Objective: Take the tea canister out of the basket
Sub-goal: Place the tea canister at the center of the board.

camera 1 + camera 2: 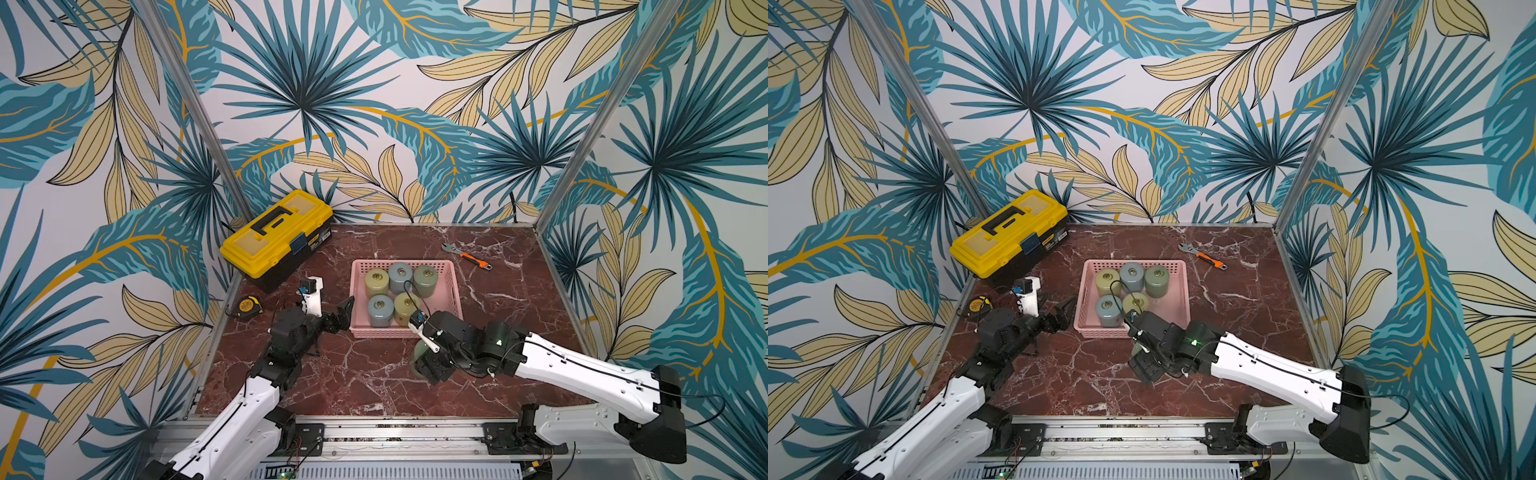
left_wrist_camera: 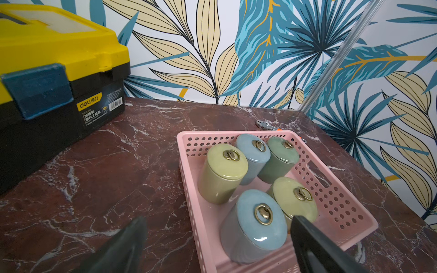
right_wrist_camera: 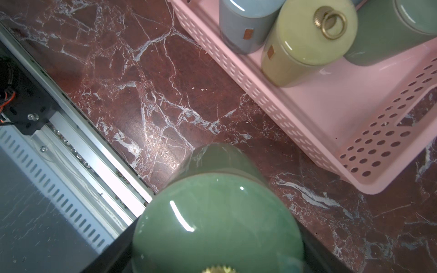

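Canister (image 3: 217, 212) in right pincer (image 1: 427, 366), outside basket (image 3: 295, 123) rim (marble (image 3: 165, 106) open).

Open table (image 1: 353, 382) near you, held green jar (image 3: 217, 224) before the basket (image 1: 401, 262), five jars (image 1: 380, 309) crowding its left and back, toolbox (image 1: 276, 232) walling your far left.

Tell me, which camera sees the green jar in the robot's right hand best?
The right wrist view: the green canister shows big and close, inside the right gripper. In both top views only its edge peeks past the gripper. The left wrist view misses it.
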### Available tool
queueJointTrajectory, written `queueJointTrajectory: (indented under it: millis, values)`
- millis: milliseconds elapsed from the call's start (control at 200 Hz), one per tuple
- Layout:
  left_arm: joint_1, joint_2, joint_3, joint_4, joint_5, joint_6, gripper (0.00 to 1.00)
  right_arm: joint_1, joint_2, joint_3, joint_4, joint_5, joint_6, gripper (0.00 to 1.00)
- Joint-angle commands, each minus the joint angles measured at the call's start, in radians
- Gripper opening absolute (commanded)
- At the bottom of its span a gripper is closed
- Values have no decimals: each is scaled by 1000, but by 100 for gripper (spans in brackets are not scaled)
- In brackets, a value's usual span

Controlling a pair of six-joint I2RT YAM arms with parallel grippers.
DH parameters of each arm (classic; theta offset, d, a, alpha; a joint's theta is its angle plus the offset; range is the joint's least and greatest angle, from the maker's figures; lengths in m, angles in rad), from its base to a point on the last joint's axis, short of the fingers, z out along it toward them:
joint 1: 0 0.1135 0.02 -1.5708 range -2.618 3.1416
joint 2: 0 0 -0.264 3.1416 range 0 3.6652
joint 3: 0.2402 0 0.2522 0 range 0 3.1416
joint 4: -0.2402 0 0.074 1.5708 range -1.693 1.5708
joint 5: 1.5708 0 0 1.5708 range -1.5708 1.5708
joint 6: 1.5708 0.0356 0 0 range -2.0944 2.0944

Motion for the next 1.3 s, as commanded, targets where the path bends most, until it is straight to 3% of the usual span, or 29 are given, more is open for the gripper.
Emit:
queueJointTrajectory:
  millis: [0,501,1292]
  values:
    - [5,4,-33,21,-8,9,100,48,25,-21,50,43,66,53]
    - [5,-2,-32,18,-9,8,100,188,123,-66,140,48,173,53]
    - [5,-3,-32,16,-9,7,100,207,207,-144,231,26,218,53]
